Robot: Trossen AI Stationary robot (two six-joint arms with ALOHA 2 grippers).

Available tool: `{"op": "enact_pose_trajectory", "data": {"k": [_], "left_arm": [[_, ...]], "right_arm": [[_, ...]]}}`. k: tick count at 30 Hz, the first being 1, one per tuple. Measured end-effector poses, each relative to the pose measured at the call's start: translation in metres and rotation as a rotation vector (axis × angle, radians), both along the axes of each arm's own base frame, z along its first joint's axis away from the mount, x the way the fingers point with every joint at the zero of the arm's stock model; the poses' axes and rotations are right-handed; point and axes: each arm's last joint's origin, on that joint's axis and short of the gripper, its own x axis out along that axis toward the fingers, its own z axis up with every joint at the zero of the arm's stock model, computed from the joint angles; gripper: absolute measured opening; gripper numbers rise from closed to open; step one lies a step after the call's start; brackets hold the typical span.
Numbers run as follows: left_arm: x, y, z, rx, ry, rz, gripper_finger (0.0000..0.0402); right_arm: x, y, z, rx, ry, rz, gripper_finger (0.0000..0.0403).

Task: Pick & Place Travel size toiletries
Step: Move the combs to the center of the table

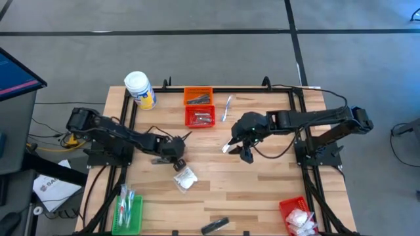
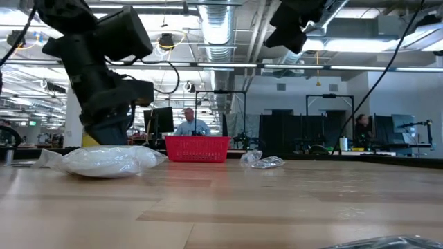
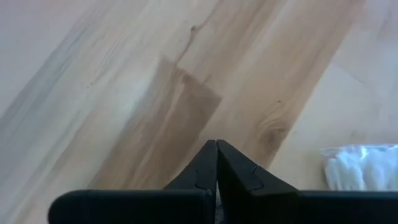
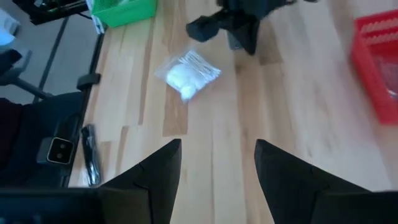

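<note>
Surface (image 1: 262, 190) mostly bare wood around the white packet (image 1: 185, 178), open on all sides but the one toward the left tool (image 1: 177, 155); left tool just beside the packet, fingers pressed together, empty; right tool (image 1: 244, 152) well apart from it, jaws parted midway, empty; dark tube (image 1: 214, 226) beyond the packet, at the surface's edge.
</note>
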Motion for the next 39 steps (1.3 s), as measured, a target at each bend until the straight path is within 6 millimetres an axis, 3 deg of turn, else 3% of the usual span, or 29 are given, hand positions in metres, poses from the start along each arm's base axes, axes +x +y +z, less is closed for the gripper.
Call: {"op": "enact_pose_trajectory", "data": {"k": [4,10,15,20,29,35,39], "left_arm": [[0.003,-0.004,0.002,0.031,-0.009,-0.026,0.0000],[-0.001,-0.016,0.027,0.089,-0.127,-0.049,0.0000],[-0.010,-0.031,0.041,0.052,-0.182,-0.069,0.0000],[-0.022,-0.045,0.039,0.019,-0.125,-0.064,0.0000],[-0.041,-0.042,0.030,0.024,0.056,0.076,0.0000],[-0.043,-0.038,0.029,0.021,0.075,0.126,0.0000],[-0.041,-0.037,0.026,0.029,0.087,0.138,0.0000]], "right_arm": [[0.015,0.013,-0.014,0.002,0.000,0.039,0.0195],[0.036,0.030,-0.041,0.006,0.053,0.091,0.0194],[0.042,0.040,-0.042,0.093,0.149,0.186,0.0196],[0.041,0.071,-0.049,0.097,0.154,0.278,0.0193],[0.036,0.145,-0.094,-0.075,0.212,0.333,0.0174],[0.039,0.158,-0.132,-0.143,0.318,0.293,0.0150],[0.047,0.162,-0.143,-0.162,0.325,0.321,0.0129]]}}
